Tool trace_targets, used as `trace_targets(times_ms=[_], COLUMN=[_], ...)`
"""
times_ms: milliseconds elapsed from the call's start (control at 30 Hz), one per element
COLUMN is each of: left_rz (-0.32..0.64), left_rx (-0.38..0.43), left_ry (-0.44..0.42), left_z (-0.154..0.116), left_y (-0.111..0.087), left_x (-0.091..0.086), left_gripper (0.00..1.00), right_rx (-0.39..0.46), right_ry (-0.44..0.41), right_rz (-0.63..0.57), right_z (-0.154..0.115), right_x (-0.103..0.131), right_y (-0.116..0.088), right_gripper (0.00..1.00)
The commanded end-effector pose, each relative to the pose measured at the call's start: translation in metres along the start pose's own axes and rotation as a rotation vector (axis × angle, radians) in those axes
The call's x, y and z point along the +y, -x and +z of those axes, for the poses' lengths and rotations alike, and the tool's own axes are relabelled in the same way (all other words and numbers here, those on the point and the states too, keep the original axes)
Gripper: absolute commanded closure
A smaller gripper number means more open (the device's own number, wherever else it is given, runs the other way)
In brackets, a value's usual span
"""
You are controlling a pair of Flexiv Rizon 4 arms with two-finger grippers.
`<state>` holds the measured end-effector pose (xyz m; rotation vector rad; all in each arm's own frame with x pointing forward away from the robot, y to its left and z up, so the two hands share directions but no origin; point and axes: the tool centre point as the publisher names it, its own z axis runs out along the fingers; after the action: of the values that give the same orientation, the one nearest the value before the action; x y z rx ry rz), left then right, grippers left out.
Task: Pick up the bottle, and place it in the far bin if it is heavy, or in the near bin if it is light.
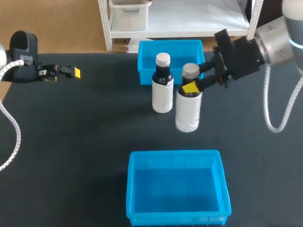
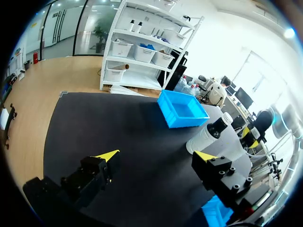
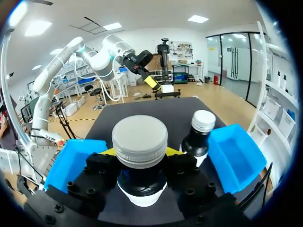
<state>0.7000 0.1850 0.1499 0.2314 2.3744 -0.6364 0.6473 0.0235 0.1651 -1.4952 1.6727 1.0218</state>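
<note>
Two dark bottles with white labels and grey caps are on the table between the bins. My right gripper (image 1: 191, 86) is shut on the neck of the nearer bottle (image 1: 188, 111); in the right wrist view its cap (image 3: 139, 141) fills the gap between the fingers of the right gripper (image 3: 140, 152). Whether its base rests on the table I cannot tell. The other bottle (image 1: 162, 90) (image 3: 200, 132) stands upright just beside it, toward the far bin (image 1: 147, 71). The near bin (image 1: 177, 158) lies in front. My left gripper (image 1: 71, 72) (image 2: 156, 158) is open far off at the left.
Both blue bins show nothing inside them. In the right wrist view the near bin (image 3: 71, 158) and the far bin (image 3: 236, 151) flank the held bottle. The black mat (image 1: 85, 132) covers the table.
</note>
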Motion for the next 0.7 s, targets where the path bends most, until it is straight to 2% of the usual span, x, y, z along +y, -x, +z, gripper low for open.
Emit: trace_targets(times_ms=[33, 700], left_rz=[0.000, 0.000], left_rx=[0.000, 0.000], left_ry=[0.000, 0.000], left_z=[0.000, 0.000], left_y=[0.000, 0.000], left_x=[0.000, 0.000], left_gripper=[0.00, 0.00], right_rx=[0.022, 0.044], right_ry=[-0.044, -0.123], right_rz=[0.006, 0.072], right_z=[-0.023, -0.103], right_x=[0.006, -0.003], right_y=[0.000, -0.029], right_gripper=[1.00, 1.00])
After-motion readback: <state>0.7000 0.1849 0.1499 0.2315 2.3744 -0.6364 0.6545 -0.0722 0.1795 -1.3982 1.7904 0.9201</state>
